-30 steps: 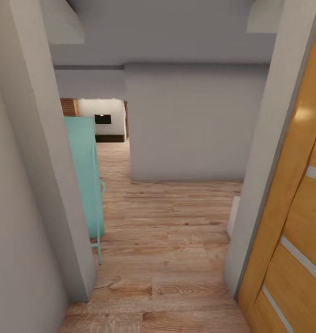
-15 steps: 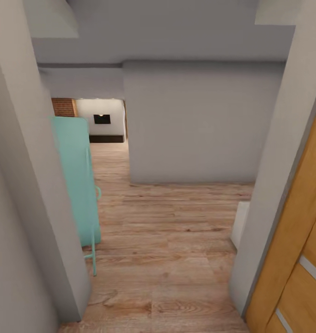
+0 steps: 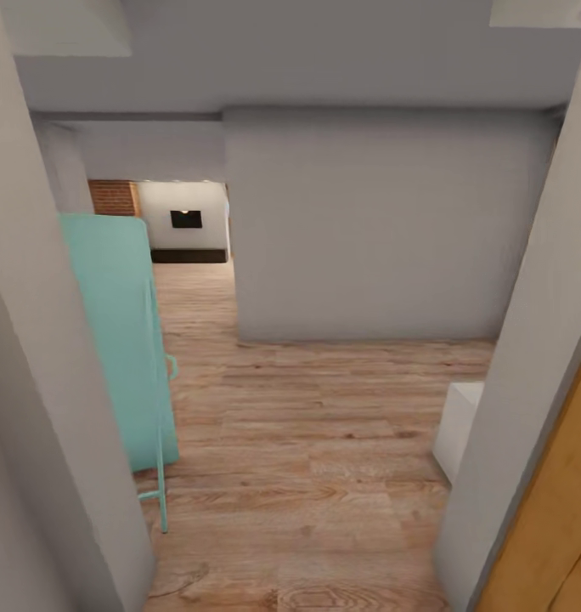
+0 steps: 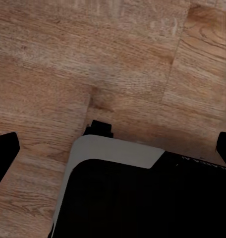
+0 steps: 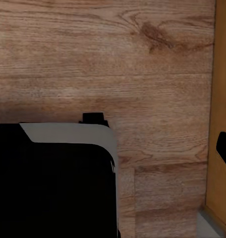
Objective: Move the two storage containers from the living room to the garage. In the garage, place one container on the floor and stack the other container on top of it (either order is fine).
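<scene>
The storage containers are out of view. Light wood-plank floor [image 3: 307,442] runs ahead through a doorway. Far down the passage, part of the living room shows, with its red brick fireplace [image 3: 112,197], wall TV [image 3: 186,219] and dark low cabinet [image 3: 188,255]. In the left wrist view my left gripper [image 4: 113,148] is open, its black fingertips at the two picture edges, over plank floor and my own dark base [image 4: 138,198]. In the right wrist view my right gripper [image 5: 113,148] shows one fingertip [image 5: 225,148] far out at the edge and holds nothing.
Grey door jambs stand close on both sides, one [image 3: 44,382] on the left and one [image 3: 528,382] on the right. A teal panel [image 3: 116,340] with thin legs stands left. An orange wood door [image 3: 554,527] is at right, with a white block [image 3: 457,429] beside the jamb. A grey wall [image 3: 367,229] faces me.
The whole view has moved forward through the doorway: the jambs and the wood door slid outward, and the teal panel and the white block show more.
</scene>
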Controlling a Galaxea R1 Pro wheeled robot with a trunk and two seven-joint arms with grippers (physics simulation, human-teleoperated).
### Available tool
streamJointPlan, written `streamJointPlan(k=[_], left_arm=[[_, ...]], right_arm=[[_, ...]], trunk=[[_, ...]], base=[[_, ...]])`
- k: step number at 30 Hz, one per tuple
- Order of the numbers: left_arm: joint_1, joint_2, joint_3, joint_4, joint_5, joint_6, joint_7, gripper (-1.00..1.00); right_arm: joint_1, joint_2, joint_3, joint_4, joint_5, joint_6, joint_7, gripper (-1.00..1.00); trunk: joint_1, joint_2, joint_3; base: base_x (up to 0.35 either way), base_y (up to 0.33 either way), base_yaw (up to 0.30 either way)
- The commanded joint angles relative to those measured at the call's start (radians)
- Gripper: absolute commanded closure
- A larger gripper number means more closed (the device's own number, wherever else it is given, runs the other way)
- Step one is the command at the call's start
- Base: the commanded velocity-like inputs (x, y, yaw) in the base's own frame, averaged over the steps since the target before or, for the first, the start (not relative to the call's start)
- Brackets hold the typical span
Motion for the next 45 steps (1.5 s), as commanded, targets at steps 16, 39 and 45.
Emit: streamJointPlan(k=[16, 39, 45], left_arm=[[-0.001, -0.001, -0.009, 0.0, 0.008, -0.004, 0.002, -1.0], [-0.001, -0.001, -0.009, 0.0, 0.008, -0.004, 0.002, -1.0], [-0.001, -0.001, -0.009, 0.0, 0.008, -0.004, 0.002, -1.0]], right_arm=[[-0.001, 0.0, 0.008, 0.003, -0.01, -0.006, -0.001, -1.0], [-0.001, 0.002, 0.009, 0.003, -0.01, -0.006, -0.001, -1.0], [-0.001, 0.001, 0.009, 0.003, -0.01, -0.006, -0.001, -1.0]], trunk=[[0.001, -0.001, -0.001], [0.001, -0.001, -0.001], [0.001, -0.001, -0.001]], base=[[0.324, 0.0, 0.0], [0.324, 0.0, 0.0], [0.324, 0.0, 0.0]])
